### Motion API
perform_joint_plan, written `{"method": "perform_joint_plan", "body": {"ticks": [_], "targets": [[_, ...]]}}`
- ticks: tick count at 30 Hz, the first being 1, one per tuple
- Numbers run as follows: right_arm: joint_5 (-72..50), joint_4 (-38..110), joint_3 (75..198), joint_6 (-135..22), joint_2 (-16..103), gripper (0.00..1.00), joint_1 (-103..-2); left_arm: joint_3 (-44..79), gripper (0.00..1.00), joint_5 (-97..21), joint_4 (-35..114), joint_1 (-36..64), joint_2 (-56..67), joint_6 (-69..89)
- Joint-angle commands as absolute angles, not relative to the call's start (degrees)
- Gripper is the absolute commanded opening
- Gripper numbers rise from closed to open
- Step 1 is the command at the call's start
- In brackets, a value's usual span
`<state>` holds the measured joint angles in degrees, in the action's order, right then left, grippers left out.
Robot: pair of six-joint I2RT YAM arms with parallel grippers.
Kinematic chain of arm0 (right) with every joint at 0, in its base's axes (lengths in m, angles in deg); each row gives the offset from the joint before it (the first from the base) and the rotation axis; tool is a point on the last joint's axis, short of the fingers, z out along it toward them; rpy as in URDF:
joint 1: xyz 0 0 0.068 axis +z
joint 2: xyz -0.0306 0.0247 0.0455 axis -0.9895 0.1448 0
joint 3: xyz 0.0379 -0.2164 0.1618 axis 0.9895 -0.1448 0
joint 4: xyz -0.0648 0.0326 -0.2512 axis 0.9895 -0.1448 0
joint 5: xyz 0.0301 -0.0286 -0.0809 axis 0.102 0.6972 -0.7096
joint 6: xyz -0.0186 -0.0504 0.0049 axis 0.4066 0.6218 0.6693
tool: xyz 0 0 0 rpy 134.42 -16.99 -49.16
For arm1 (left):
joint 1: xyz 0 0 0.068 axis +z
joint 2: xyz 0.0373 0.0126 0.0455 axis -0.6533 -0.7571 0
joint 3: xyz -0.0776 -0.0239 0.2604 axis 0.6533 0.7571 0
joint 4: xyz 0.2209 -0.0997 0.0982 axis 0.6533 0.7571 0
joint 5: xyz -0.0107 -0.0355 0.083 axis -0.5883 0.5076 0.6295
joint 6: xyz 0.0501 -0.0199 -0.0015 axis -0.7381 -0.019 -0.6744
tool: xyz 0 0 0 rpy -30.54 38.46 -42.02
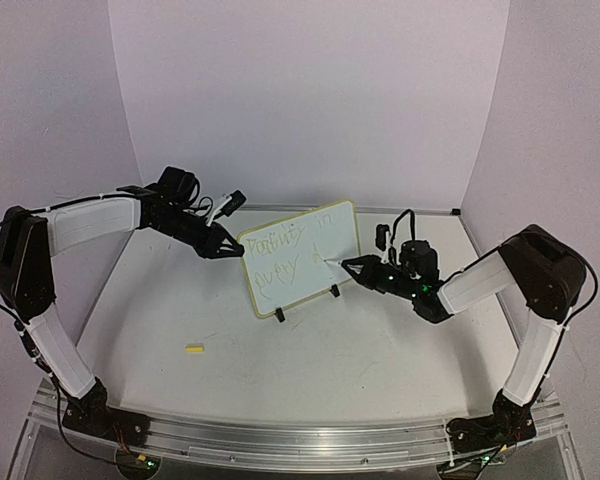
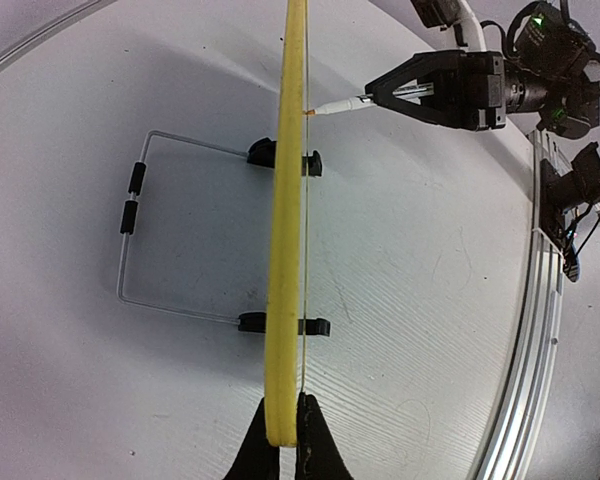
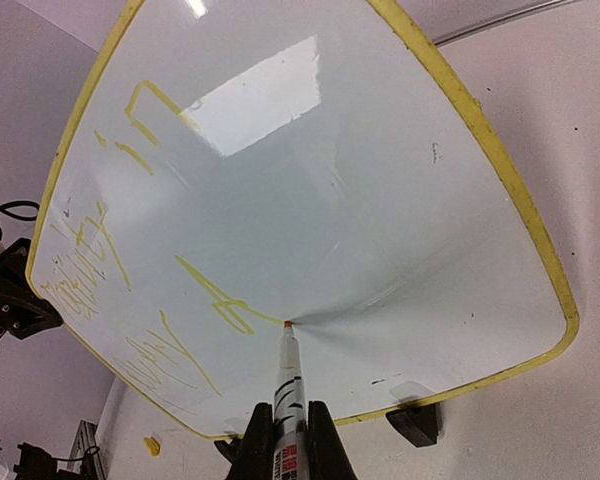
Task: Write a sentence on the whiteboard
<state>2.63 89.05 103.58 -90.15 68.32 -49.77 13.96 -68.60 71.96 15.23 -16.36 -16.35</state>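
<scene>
On the white table [image 1: 380, 370], holding the whiteboard [image 1: 300, 258] edge in the closed left gripper [image 1: 234, 249], pressing the marker [image 3: 288, 372], pinched tight by the right gripper [image 1: 348, 266], partway through the sentence [image 1: 278, 242], next needing a steady stroke across the whiteboard.

Two arms, left arm [image 1: 95, 222] and right arm [image 1: 475, 283]: long white-cased links are joined by black joint housings. Black cables [image 1: 408, 222] are looped over each wrist. Small green indicator lights [image 1: 392, 262] are lit on the right wrist. On the left gripper [image 1: 237, 250] and right gripper [image 1: 346, 265], black tapered fingers [image 1: 218, 244] are fitted.
</scene>
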Motion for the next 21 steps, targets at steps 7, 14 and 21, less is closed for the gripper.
{"method": "perform_joint_plan", "body": {"ticks": [7,14,21], "targets": [[4.50,90.27,103.84,-88.70,61.62,0.00,-50.11,13.61,0.00,-65.27,76.13,14.16,-18.01,-18.70],[4.71,90.27,105.71,-89.79,65.13,0.00,-50.28,13.70,0.00,-65.11,76.21,14.16,-17.90,-18.75],[4.64,90.28,106.87,-90.21,66.88,0.00,-51.08,13.70,0.00,-64.95,76.21,14.15,-17.77,-18.81]]}}
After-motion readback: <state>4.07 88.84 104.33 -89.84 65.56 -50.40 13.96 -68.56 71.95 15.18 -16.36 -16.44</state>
